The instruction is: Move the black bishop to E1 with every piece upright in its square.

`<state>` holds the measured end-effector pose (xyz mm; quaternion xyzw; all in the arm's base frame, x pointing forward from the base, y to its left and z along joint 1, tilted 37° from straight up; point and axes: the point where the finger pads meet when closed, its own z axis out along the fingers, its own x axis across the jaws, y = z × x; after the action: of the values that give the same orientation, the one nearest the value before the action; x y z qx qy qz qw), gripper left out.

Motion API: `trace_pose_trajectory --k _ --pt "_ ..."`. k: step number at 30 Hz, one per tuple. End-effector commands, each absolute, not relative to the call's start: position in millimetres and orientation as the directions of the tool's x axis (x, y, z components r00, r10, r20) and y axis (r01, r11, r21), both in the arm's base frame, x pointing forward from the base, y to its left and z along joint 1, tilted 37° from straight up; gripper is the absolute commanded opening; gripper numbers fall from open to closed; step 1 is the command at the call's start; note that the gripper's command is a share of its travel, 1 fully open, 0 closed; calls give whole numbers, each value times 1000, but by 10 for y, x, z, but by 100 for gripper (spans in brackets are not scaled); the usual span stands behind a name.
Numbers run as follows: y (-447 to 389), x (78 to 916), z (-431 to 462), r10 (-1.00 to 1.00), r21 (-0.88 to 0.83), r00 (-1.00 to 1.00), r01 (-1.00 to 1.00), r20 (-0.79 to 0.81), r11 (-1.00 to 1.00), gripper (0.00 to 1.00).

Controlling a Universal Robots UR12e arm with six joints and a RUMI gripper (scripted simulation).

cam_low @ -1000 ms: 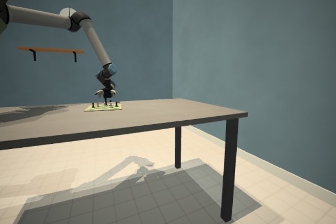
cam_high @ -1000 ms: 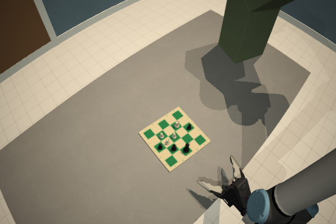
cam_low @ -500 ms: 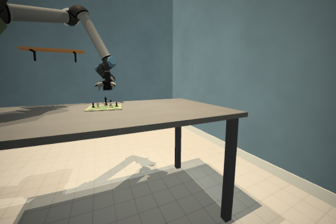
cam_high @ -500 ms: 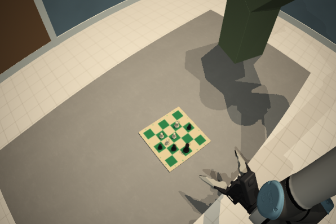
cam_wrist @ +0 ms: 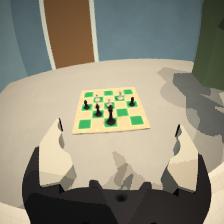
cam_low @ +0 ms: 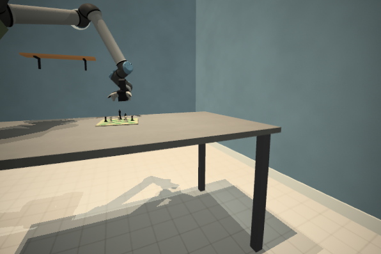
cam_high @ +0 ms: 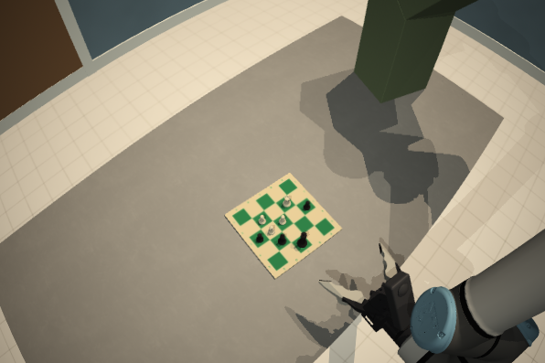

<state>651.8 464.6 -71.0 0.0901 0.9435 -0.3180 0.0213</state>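
The black bishop (cam_high: 302, 240), the tallest dark piece, stands upright on the chessboard (cam_high: 241, 228), near that board's edge facing the gripper (cam_high: 354, 278). The board lies toward the far side of the table (cam_low: 224, 127), away from its corners. The gripper hangs above, fingers fully apart and holding nothing. This looks like the approach step; next it must descend over the bishop without touching the neighbouring pieces.
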Motion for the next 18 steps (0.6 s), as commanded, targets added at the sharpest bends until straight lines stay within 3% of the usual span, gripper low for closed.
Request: trace_pose_trajectory --k 1,18 --pt "4564 6557 -745 242 -538 -966 253 -93 804 100" --pt "3946 6778 -1060 726 -129 -680 714 106 688 100"
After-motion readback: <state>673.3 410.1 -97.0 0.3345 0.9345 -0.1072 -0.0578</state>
